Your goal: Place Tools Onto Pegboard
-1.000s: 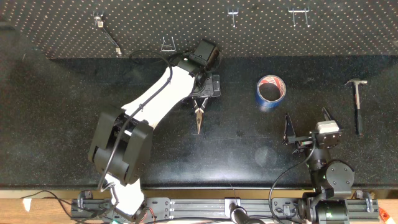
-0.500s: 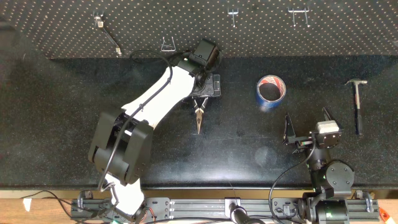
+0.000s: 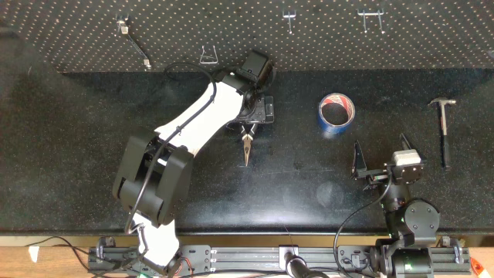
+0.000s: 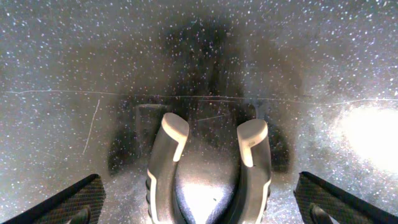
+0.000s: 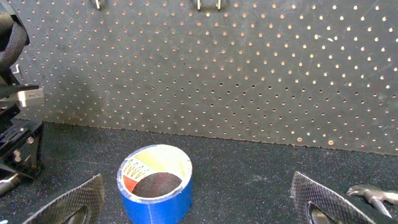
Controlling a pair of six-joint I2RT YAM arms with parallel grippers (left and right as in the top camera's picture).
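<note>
Grey-handled pliers (image 3: 246,147) lie flat on the black worktop (image 3: 93,139), and the left gripper (image 4: 198,180) is right over them. Its fingers are spread wide with both handles between them, touching neither. Count: one pair of pliers, one blue tape roll (image 3: 336,113) off to their right, one hammer (image 3: 444,131) farther right again. The right gripper (image 5: 198,186) sits well apart from the pliers, gaping too, holding nothing.

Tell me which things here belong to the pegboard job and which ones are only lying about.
For the job: pliers, hammer, tape roll, pegboard, empty hook.
Just lying about: loose cable at the worktop's front edge.
</note>
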